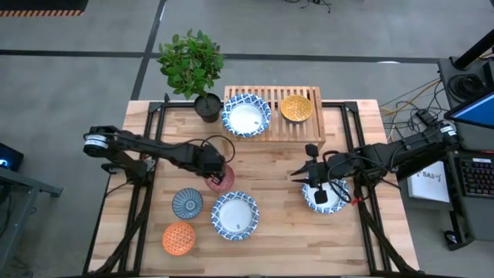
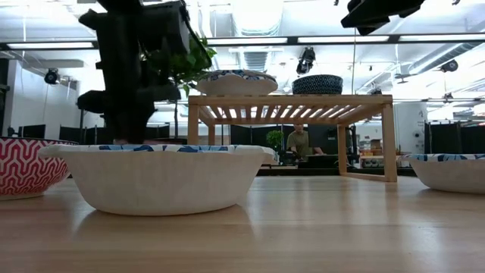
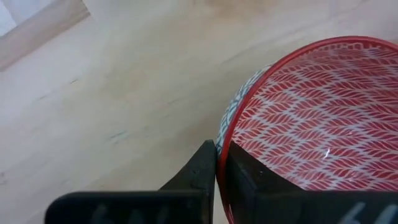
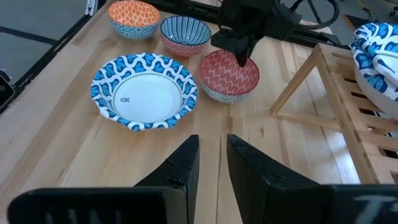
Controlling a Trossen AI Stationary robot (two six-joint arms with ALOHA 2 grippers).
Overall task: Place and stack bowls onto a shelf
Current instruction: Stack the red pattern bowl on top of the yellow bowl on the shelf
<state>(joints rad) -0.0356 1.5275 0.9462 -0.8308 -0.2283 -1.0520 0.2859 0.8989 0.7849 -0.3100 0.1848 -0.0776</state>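
Note:
My left gripper (image 1: 214, 165) is shut on the red bowl (image 1: 222, 178) at mid-table. In the right wrist view the red bowl (image 4: 229, 74) sits past a blue-white bowl (image 4: 144, 92). My right gripper (image 4: 213, 155) hovers with its fingers slightly apart and holds nothing; in the high view it (image 1: 309, 171) is above the far-left edge of another blue-white bowl (image 1: 329, 195). The shelf (image 1: 272, 133) carries a blue-white bowl (image 1: 247, 116) and a yellow bowl (image 1: 296, 107). The teal bowl (image 1: 187, 203) and orange bowl (image 1: 179, 238) rest on the table. My left gripper pinches the red bowl's rim (image 3: 222, 144) on the bowl's far-left side, one finger (image 3: 252, 180) inside the bowl and the other outside. The fingers come from above, slanting in from the table's left. The bowl's base appears to sit on the table.
A black plant pot (image 1: 207, 106) with a leafy plant stands at the shelf's left end. The shelf's legs (image 2: 389, 140) rise from the far part of the table. Bare tabletop (image 1: 278, 232) lies between the near blue-white bowl and the right one.

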